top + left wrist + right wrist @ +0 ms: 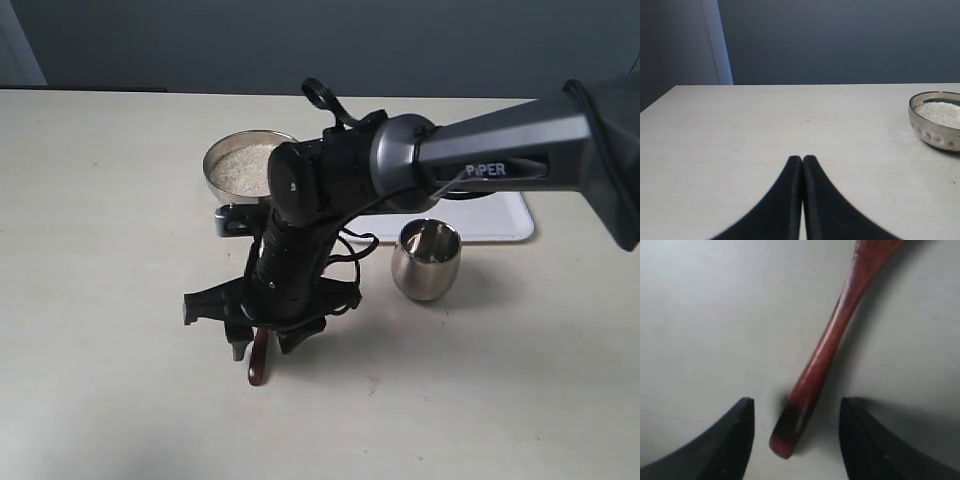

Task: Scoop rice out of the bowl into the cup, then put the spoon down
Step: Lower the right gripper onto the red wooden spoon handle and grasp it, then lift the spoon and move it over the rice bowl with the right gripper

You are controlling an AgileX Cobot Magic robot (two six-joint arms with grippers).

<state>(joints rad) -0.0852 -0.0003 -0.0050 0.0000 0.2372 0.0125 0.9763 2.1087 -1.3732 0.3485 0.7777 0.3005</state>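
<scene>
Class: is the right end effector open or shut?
Open: the right end effector has fingers apart, with the spoon handle lying between them.

Soft, even light fills the scene. The cup [425,265] glints, and the spoon [826,351] looks blurred, casting a faint shadow.

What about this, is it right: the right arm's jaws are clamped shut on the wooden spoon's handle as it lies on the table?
Not quite. The right arm's jaws are open, one on each side of the spoon's handle with gaps between, as the right wrist view shows. The spoon does lie on the table.
</scene>
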